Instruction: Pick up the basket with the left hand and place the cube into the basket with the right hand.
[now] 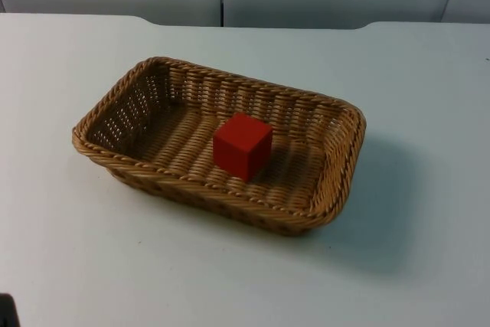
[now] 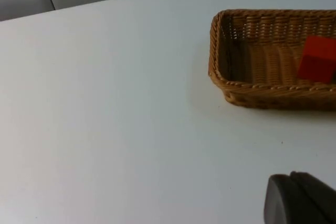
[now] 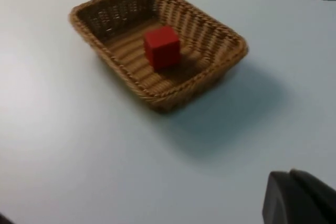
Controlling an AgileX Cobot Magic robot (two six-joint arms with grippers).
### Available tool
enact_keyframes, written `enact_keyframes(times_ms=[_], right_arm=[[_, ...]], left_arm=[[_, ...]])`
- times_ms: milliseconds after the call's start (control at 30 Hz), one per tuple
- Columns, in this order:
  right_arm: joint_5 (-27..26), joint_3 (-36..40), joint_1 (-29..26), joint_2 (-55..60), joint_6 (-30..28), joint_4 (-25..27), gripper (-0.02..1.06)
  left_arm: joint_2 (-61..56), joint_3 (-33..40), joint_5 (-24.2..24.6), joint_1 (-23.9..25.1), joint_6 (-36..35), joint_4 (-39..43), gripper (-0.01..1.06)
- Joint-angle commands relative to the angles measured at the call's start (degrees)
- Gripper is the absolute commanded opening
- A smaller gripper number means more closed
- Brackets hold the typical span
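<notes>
One basket (image 1: pixel 329 189), woven, brown. One cube (image 1: pixel 242 145), red, inside the basket. One table (image 1: pixel 69 250), white. One black fingertip (image 2: pixel 299 200) in the left wrist view, one black fingertip (image 3: pixel 299 198) in the right wrist view.

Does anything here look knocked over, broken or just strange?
Nothing stands out. The brown woven wicker basket sits flat on the white table, its weave whole, and the red cube rests inside it on the bottom near the middle. Both grippers are back from the basket, not touching it.
</notes>
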Motion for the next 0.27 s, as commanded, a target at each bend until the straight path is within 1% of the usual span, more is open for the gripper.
enact_keyframes(times_ms=[0, 100, 133, 233], right_arm=[[-0.7, 0.3, -4.6, -0.1, 0.0, 0.1, 0.00], [-0.7, 0.3, -10.5, -0.1, 0.0, 0.3, 0.00], [-0.7, 0.3, -10.5, -0.1, 0.0, 0.3, 0.00], [-0.7, 0.3, -14.1, -0.1, 0.0, 0.3, 0.00]], left_arm=[[-0.2, 0.2, -0.7, -0.4, -0.6, -0.3, 0.00], [-0.2, 0.2, -0.7, -0.4, -0.6, -0.3, 0.00], [-0.2, 0.2, -0.7, -0.4, -0.6, -0.3, 0.00], [-0.2, 0.2, -0.7, -0.4, -0.6, -0.3, 0.00]])
